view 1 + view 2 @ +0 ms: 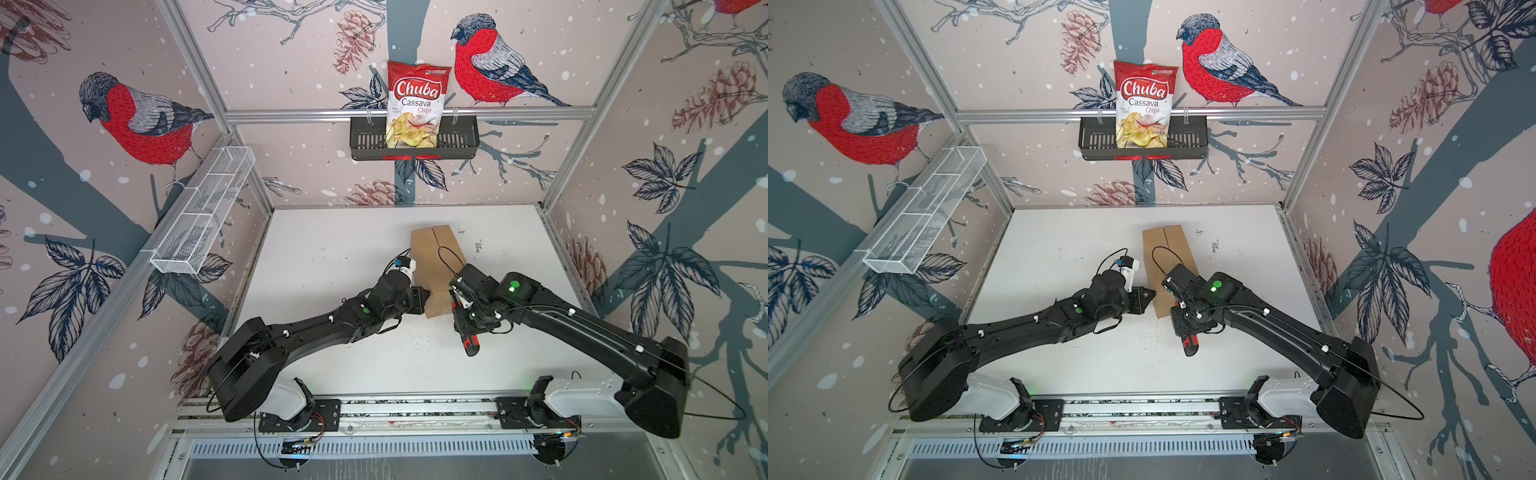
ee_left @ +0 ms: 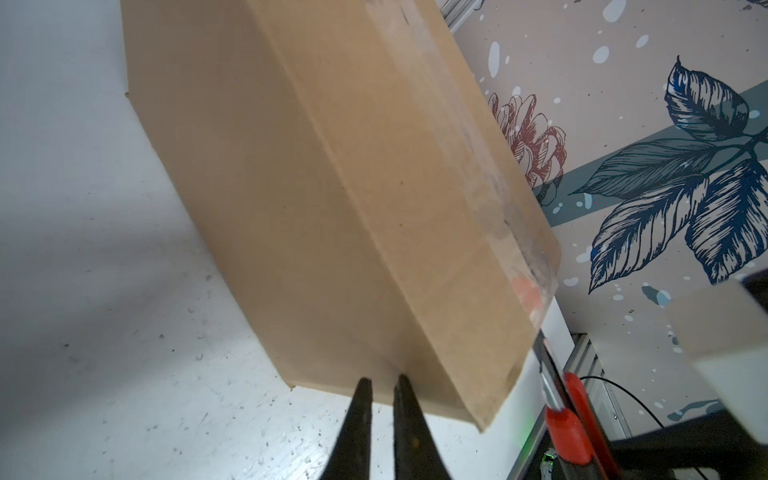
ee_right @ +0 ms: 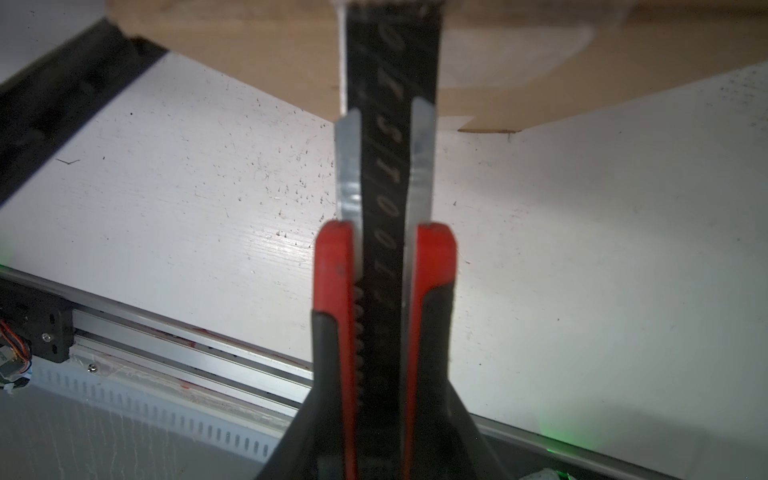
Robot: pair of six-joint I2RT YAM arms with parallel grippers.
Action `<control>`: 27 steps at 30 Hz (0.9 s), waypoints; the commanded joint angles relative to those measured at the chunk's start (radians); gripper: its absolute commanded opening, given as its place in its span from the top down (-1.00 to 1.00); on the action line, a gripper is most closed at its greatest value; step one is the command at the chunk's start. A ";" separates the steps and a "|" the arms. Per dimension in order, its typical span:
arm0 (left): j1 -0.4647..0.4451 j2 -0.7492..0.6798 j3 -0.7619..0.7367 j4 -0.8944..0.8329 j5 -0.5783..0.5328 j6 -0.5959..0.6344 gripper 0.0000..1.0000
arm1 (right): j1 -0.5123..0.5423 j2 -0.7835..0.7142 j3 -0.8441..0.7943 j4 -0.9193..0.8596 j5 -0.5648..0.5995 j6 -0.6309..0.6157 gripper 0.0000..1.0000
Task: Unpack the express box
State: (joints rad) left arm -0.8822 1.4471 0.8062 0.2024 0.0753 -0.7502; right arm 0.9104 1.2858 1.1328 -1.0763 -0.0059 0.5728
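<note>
Express box (image 1: pixel 434 253) lies on the bench (image 1: pixel 332 249), long axis front-to-back; right tool (image 3: pixel 380 316), clamped on the utility knife (image 3: pixel 332 266), is at its near end, blade roughly along that axis; left tool (image 2: pixel 381 384), nearly closed and empty, tips against the near-left side.

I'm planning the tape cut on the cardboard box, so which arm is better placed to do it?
Right. The right gripper holds the utility knife, blade pointing at the taped end of the express box. The left gripper has its fingers nearly shut against the box's side, holding nothing, so it suits bracing.
</note>
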 commanded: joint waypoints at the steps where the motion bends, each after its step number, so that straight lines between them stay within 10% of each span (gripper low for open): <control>1: -0.009 0.006 0.007 0.059 0.002 0.000 0.71 | 0.006 0.005 0.007 0.013 -0.005 -0.010 0.78; 27: -0.017 -0.022 0.005 0.052 -0.070 0.001 0.70 | 0.080 -0.108 -0.059 -0.013 0.021 0.090 0.79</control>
State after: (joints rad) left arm -0.8982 1.4326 0.8062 0.2260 0.0280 -0.7513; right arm 0.9749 1.2030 1.0878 -1.0813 -0.0040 0.6147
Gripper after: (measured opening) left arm 0.148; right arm 0.320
